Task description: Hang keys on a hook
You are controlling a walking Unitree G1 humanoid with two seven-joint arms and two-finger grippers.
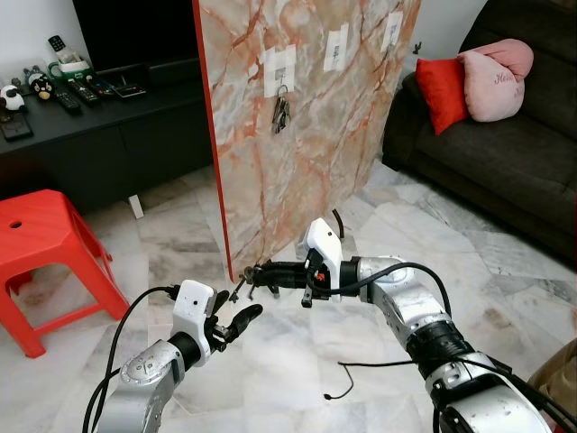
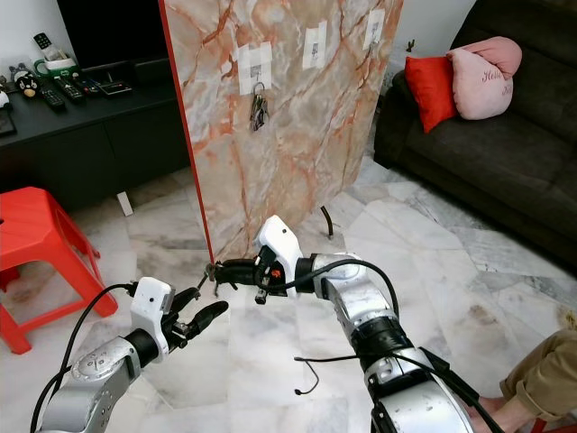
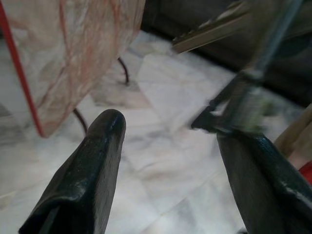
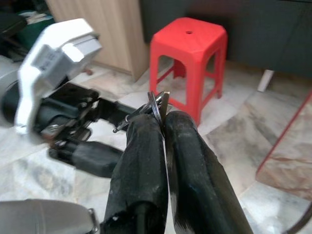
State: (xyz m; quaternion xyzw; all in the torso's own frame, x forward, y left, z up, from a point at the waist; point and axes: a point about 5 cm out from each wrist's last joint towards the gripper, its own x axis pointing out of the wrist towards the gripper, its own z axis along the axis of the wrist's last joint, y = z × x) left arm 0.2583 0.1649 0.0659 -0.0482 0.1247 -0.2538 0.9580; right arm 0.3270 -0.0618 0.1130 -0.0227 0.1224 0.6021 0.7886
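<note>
A marble board (image 1: 306, 135) stands upright on the floor with three hooks on white patches. One bunch of keys (image 1: 281, 113) hangs from the left hook (image 1: 281, 70). The middle hook (image 1: 336, 45) and the right hook (image 1: 392, 27) are bare. Low in front of the board, my right gripper (image 1: 255, 271) is shut on a second key ring (image 4: 157, 103), and its keys (image 1: 238, 290) dangle from the tips. My left gripper (image 1: 234, 312) is open just below and left of those keys, not touching them. In the left wrist view its fingers (image 3: 92, 161) stand wide apart.
A red plastic stool (image 1: 45, 244) stands at left. Behind it, a black cabinet (image 1: 99, 135) carries remotes. A dark sofa (image 1: 505, 144) with red and pink cushions is at right. A loose cable (image 1: 347, 374) lies on the marble floor, and a person's leg (image 2: 541, 374) is at bottom right.
</note>
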